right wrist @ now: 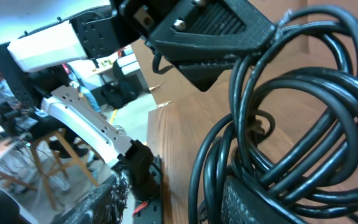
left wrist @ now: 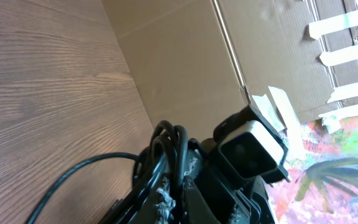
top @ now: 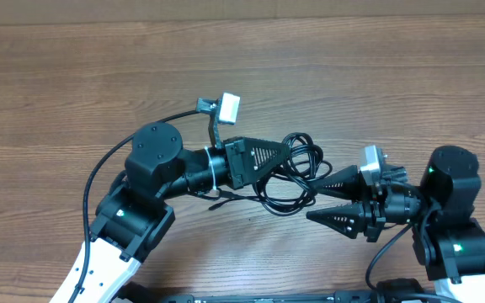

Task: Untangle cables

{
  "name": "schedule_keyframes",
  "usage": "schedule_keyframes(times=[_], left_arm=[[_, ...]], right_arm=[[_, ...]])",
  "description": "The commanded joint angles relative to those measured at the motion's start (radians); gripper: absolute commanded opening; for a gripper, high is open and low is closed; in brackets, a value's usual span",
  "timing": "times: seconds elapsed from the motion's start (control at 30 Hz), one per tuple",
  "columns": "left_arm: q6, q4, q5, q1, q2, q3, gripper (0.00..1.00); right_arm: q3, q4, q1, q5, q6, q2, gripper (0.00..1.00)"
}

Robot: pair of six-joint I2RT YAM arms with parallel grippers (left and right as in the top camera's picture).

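Observation:
The cables [top: 297, 175] are a bundle of black loops held up above the wooden table [top: 74, 76], between my two grippers. My left gripper [top: 281, 156] reaches in from the left and is shut on the upper loops at its tip. In the left wrist view the cables [left wrist: 165, 149] bunch beside the closed fingers [left wrist: 194, 199]. My right gripper [top: 317, 199] comes in from the right and stands open. Its upper finger pokes into the coil and its lower finger lies outside it. In the right wrist view the cables [right wrist: 278, 124] wrap round the right-hand finger [right wrist: 260, 199], and the left gripper [right wrist: 222, 28] pinches them from above.
A cardboard wall [top: 226, 8] closes off the table's far edge. A thick black arm wire [top: 99, 172] curves along the left arm. The right wrist's camera block [left wrist: 250, 149] faces the left gripper closely. People and furniture show beyond the table in the right wrist view.

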Motion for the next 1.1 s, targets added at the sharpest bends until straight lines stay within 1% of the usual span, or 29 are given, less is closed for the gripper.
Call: schedule_keyframes(times=[0.0,0.07,0.27,0.33,0.4,0.47,0.53,0.73,0.87,1.07], left_arm=[[-0.014,0.011,-0.044,-0.021,0.003,0.02,0.04],[-0.015,0.011,-0.047,-0.027,0.004,0.021,0.04],[-0.016,0.012,-0.047,-0.03,0.014,0.021,0.04],[-0.026,0.011,-0.047,-0.03,0.014,0.021,0.04],[-0.025,0.011,-0.047,-0.03,0.014,0.021,0.04],[-0.021,0.01,-0.048,-0.029,0.014,0.021,0.04],[-0.001,0.008,-0.057,-0.029,0.014,0.02,0.04],[0.039,-0.027,-0.128,-0.029,0.014,0.02,0.04],[0.127,-0.073,-0.189,-0.029,0.014,0.02,0.04],[0.216,-0.225,-0.377,-0.027,0.014,0.02,0.04]], right_arm=[[0.021,0.003,0.027,-0.013,-0.005,0.023,0.51],[0.021,0.006,0.047,-0.013,-0.005,0.039,0.54],[0.021,0.026,0.112,-0.009,-0.006,0.087,0.54],[0.021,0.043,0.135,-0.008,-0.006,0.104,0.45],[0.021,0.054,0.154,0.0,-0.005,0.119,0.27],[0.021,0.056,0.164,0.008,-0.005,0.127,0.13],[0.021,0.055,0.166,0.006,-0.003,0.132,0.04],[0.022,0.066,0.166,-0.013,0.035,0.132,0.04],[0.022,0.119,0.166,-0.04,0.11,0.132,0.04],[0.022,0.253,0.164,-0.169,0.172,0.131,0.04]])
